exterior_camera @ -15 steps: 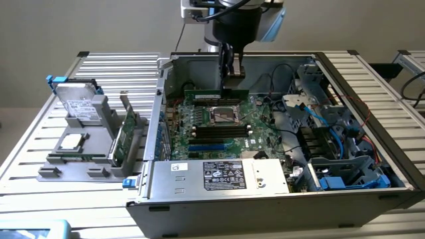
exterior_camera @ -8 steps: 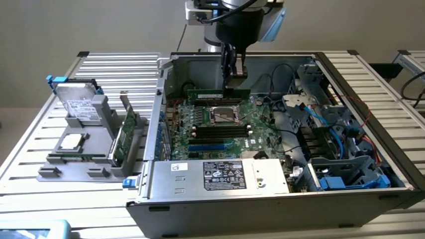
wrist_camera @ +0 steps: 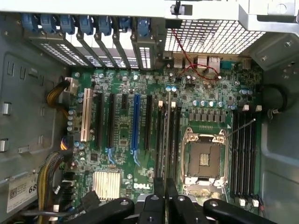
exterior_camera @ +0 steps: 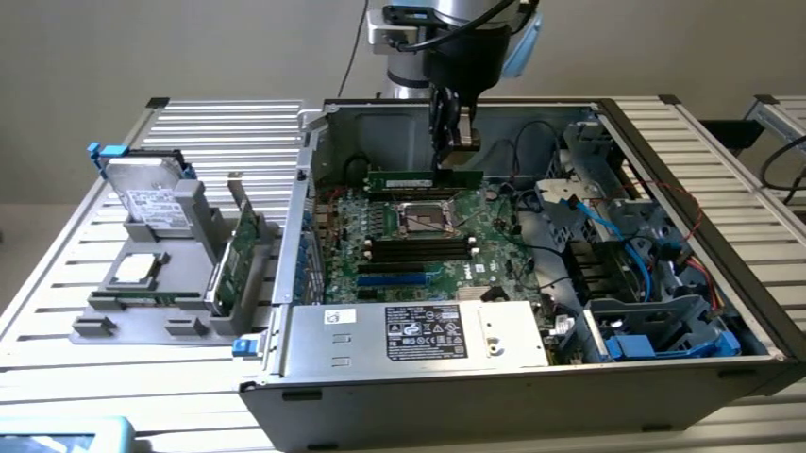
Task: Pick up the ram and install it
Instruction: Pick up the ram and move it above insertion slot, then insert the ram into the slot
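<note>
The ram (exterior_camera: 410,179) is a narrow green stick hanging level above the back part of the motherboard (exterior_camera: 377,222), inside the open computer case. My gripper (exterior_camera: 456,166) comes down from above and is shut on the stick near its middle. In the wrist view the ram (wrist_camera: 167,135) shows edge-on as a thin pale strip running out from between my fingers (wrist_camera: 154,205), over the long black slots beside the CPU socket (wrist_camera: 204,158). Several black memory slots (wrist_camera: 245,149) lie on the far side of that socket; in the exterior view these slots (exterior_camera: 416,250) are behind the socket.
The case walls (exterior_camera: 309,189) enclose the board, with a power supply (exterior_camera: 416,332) in front and drive cages with blue cables (exterior_camera: 629,283) at the exterior view's right. A grey fixture (exterior_camera: 139,321) at the left holds a hard drive (exterior_camera: 151,203), a processor (exterior_camera: 136,271) and a green expansion card (exterior_camera: 240,250).
</note>
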